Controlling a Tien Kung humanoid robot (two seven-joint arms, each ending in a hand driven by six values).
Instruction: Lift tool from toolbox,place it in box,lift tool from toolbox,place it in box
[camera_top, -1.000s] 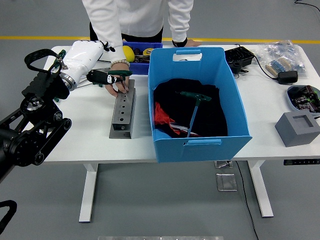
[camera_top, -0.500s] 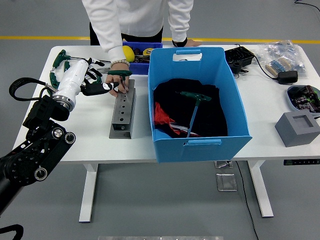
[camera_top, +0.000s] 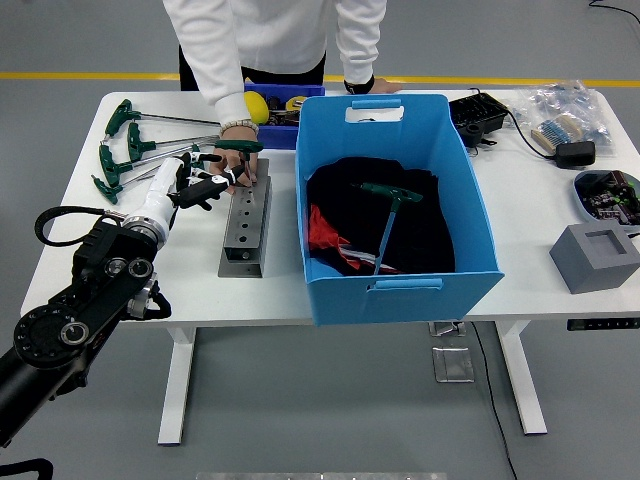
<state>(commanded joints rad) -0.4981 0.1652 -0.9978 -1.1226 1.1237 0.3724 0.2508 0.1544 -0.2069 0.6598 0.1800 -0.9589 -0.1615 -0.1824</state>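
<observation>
A grey metal tool block (camera_top: 245, 228) lies on the white table left of the big blue box (camera_top: 470, 215). A green T-handle tool (camera_top: 238, 147) stands in the block's far end, with a person's hand (camera_top: 238, 167) holding it. My left hand (camera_top: 205, 185) hovers just left of the block and below that handle, its fingers spread and holding nothing. Inside the box a second green T-handle tool (camera_top: 388, 215) lies on dark cloth. My right arm is out of sight.
Several green T-handle wrenches (camera_top: 125, 150) lie at the table's far left. A small blue bin (camera_top: 283, 132) of parts sits behind the block. A black charger (camera_top: 478, 117), a bag (camera_top: 565, 115), a dish (camera_top: 608, 192) and a grey block (camera_top: 598, 256) occupy the right side.
My left arm has dropped and drawn back toward the near left, uncovering the wrenches; the hand slid down from the tool handle. The person's hand stays on the tool.
</observation>
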